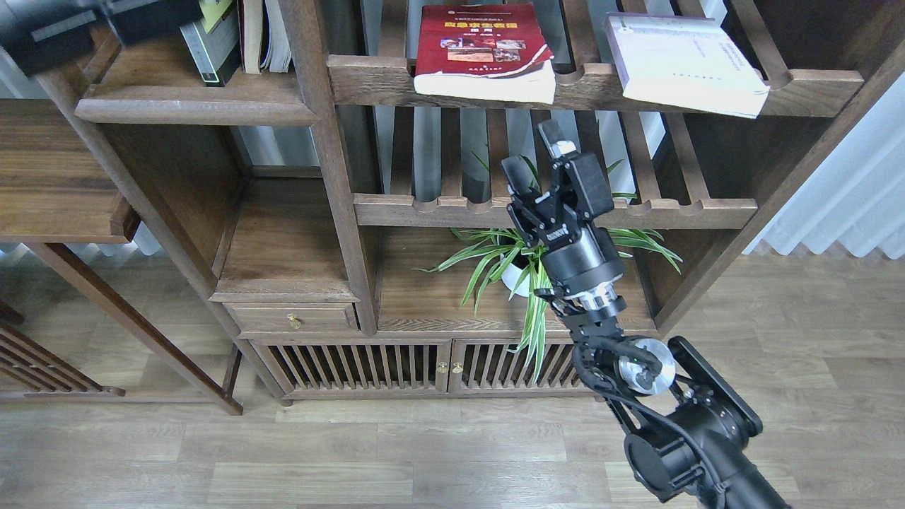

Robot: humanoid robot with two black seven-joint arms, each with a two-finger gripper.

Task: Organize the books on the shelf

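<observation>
The dark red book (484, 42) lies flat on the top slatted rack, and the pale lavender-white book (684, 60) lies flat to its right, overhanging the front rail. The black and yellow-green book (207, 46) stands leaning on the solid dark-brown shelf (194, 109) at the upper left, beside other upright books (265, 35). My right gripper (535, 152) is open and empty, pointing up in front of the middle rack, below the red book. My left gripper (99, 25) shows as blurred dark blocks at the top left, close to the black and yellow-green book.
A potted spider plant (523, 261) stands on the lower board behind my right wrist. The middle slatted rack (438, 208) crosses just behind the gripper. A drawer (293, 318) and slatted cabinet doors (396, 367) are below. A side table (56, 177) is at the left.
</observation>
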